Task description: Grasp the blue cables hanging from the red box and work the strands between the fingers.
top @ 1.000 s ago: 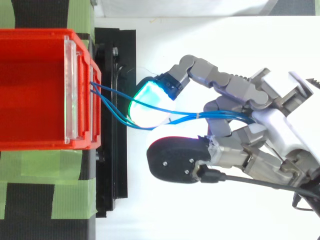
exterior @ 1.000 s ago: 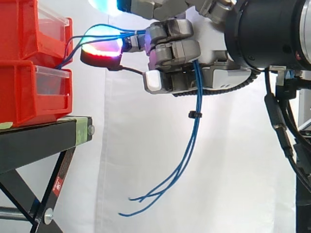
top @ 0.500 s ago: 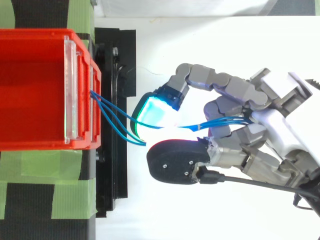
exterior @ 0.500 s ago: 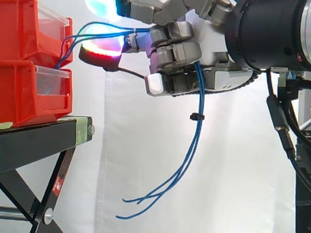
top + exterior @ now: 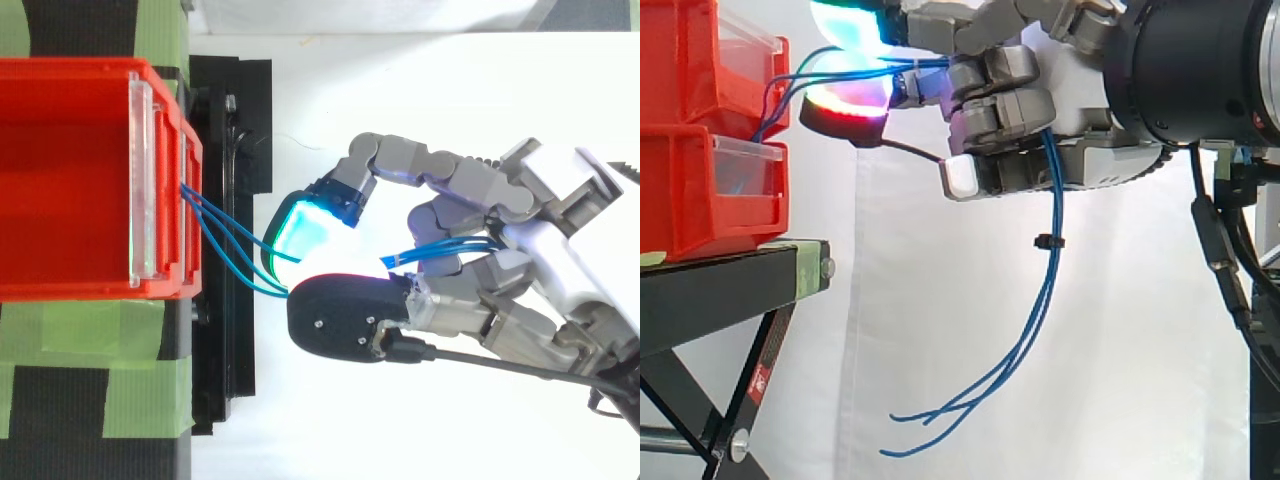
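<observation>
Stack of red plastic storage boxes [image 5: 700, 190] sits on a black metal stand [image 5: 730, 290], with a white curtain [image 5: 1120, 350] behind. Thin blue cables [image 5: 1053, 205] come out of the front face of the red box, run level away from it into the robot hand [image 5: 1040, 110], then drop out of the underside of the hand and hang free, well away from the box, loose ends splayed at the bottom. A small black tie [image 5: 1044, 241] bunches the hanging part.

The hand is closed around the strands: fingers curled over them, and two glowing pads [image 5: 300, 230] meet just off the box front, cyan-green one above and dark red-rimmed one below, with the cables passing between. In the top view the strands [image 5: 225, 245] fan apart on leaving the box and go in under the pads. Palm [image 5: 560, 250] sits farther from the box.

Progress: the grasp looks done, cables threaded through the fingers and pinched near the box. The working part looks to be underway, but I can't tell from this how much rubbing is done. Judged left: keep rolling the strands between the pads without yanking them out of the box. Strips of green tape [image 5: 120, 350] lie on the stand beside the box
</observation>
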Available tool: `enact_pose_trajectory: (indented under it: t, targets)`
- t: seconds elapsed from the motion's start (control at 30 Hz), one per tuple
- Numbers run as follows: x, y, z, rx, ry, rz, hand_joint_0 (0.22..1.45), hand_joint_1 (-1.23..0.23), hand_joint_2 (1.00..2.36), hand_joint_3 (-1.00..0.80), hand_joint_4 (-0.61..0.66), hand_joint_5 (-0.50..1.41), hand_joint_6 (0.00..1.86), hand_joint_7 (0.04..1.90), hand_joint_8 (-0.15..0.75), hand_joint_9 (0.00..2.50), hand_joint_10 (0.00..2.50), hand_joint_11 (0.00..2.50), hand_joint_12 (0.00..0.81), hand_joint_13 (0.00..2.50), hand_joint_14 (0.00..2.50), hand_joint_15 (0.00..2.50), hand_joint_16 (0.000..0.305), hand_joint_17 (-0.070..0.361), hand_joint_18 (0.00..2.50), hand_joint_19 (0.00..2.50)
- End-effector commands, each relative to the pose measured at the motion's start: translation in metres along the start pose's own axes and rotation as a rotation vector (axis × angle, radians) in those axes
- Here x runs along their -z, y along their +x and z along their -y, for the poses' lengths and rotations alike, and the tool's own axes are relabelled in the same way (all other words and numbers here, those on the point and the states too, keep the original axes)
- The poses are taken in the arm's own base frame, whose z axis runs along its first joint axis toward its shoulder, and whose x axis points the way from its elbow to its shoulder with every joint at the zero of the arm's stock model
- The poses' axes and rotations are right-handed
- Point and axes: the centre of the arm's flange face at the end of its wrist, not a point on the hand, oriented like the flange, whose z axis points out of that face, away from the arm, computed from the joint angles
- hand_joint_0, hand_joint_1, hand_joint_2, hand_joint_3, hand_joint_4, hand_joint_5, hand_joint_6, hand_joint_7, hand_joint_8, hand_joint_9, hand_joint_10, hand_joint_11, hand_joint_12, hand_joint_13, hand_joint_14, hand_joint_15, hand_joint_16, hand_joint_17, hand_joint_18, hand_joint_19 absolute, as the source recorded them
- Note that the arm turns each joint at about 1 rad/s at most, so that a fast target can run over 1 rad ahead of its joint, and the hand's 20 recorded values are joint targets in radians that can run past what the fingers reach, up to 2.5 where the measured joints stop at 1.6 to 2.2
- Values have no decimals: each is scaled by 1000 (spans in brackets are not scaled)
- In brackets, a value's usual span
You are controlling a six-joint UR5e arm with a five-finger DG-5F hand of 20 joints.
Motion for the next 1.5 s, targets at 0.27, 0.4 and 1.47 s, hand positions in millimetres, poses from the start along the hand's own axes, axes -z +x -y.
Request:
enact_pose_trajectory:
  t: [0.27, 0.4, 1.47]
  targets:
    - [0, 1, -1, 7, -3, 1, 829, -608, 1011, -714, 244, 402, 5, 1409, 369, 1558, 2500, 2500, 537, 1757, 2500, 1566, 198, 149, 2045, 795]
    - [0, 1, -1, 7, -3, 1, 768, -637, 1001, -960, 254, 337, 0, 1390, 369, 1558, 2500, 2500, 537, 1757, 2500, 1566, 198, 149, 2045, 795]
    - [1, 2, -1, 6, -3, -1, 710, -683, 1008, -717, 236, 72, 3, 1288, 369, 1558, 2500, 2500, 537, 1757, 2500, 1566, 198, 149, 2045, 795]
